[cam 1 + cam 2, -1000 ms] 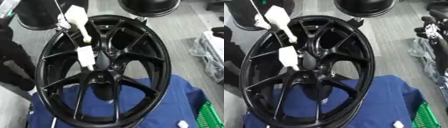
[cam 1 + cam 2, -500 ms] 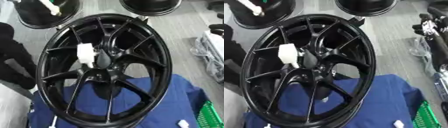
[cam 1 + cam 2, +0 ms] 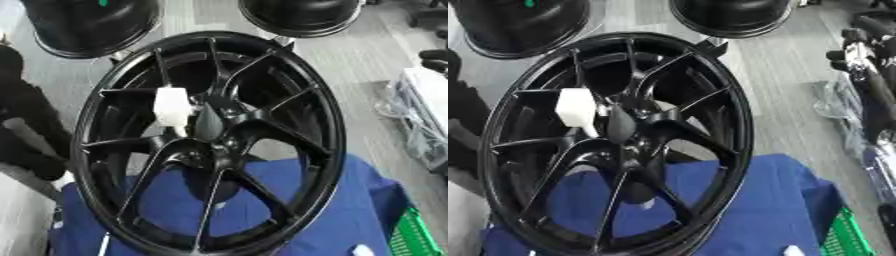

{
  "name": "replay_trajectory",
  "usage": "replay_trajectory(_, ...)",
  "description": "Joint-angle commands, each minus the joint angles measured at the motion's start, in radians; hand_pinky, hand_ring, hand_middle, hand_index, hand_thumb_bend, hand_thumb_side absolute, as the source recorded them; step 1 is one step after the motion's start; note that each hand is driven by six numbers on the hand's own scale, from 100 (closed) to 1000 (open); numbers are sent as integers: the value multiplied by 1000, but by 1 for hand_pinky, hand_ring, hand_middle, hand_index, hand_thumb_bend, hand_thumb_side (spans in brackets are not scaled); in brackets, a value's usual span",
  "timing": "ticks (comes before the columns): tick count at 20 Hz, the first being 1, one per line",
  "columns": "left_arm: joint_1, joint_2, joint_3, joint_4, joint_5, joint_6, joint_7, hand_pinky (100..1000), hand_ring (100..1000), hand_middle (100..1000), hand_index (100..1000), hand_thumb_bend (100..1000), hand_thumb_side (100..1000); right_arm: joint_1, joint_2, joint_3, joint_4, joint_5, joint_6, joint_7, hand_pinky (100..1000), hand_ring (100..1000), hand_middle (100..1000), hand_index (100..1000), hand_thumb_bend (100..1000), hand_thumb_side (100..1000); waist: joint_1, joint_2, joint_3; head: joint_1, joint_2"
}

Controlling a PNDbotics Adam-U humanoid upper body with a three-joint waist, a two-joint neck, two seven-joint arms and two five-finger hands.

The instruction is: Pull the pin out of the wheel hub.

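Floor: grey, with a blue cloth under the wheel.
Wheel: big, black, hard, looked heavy.
Pin: small, white, stuck beside the hub; grab its blocky top.
Hands: only the right one showed, so can't tell about the left.

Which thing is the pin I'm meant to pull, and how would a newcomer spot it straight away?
Start at the big black spoked wheel standing over the blue cloth. Go to its centre hub; just left of it a white block-shaped piece sticks out, narrowing to a stem toward the hub. It is the only white part on the all-black wheel.
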Motion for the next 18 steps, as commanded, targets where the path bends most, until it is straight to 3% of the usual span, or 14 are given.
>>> replay_trajectory(1,47,20,41,24,-27,8,24,816,833,762,787,629,417,-16,-26,-5,-21,-2,1,0,764,701,792,900,100,565,-1,-14,-8,12,-10)
replay_trajectory(3,104,7,54,36,-46,11,32,844,874,819,851,703,576,-26,-24,2,-23,-7,2,6,764,701,792,900,100,565,-2,-13,-19,14,-14)
replay_trajectory(5,163,-3,71,26,-41,4,40,844,876,825,868,733,645,-33,-22,6,-23,-10,4,11,764,701,792,900,100,564,-2,-13,-29,11,-14)
replay_trajectory(9,278,-11,109,-39,-4,-8,71,838,871,824,877,745,744,-40,-19,12,-23,-14,6,17,764,701,792,900,100,566,-1,-13,-43,1,-13)
replay_trajectory(12,319,-18,129,-76,26,-5,97,825,860,816,867,711,750,-43,-18,13,-22,-15,6,19,764,701,792,900,100,565,0,-13,-47,0,-12)
replay_trajectory(14,327,-24,141,-90,51,-5,114,811,848,807,860,646,761,-42,-19,14,-22,-15,6,19,764,701,792,900,100,566,0,-14,-46,-2,-12)
replay_trajectory(15,329,-27,148,-95,65,-4,127,791,830,791,846,545,767,-42,-19,14,-22,-15,6,20,764,701,792,900,100,566,0,-14,-45,-3,-12)
replay_trajectory(18,314,-48,208,-109,113,18,173,714,750,709,777,329,644,-36,-19,11,-22,-14,6,17,764,701,792,900,100,566,-2,-16,-37,-7,-10)
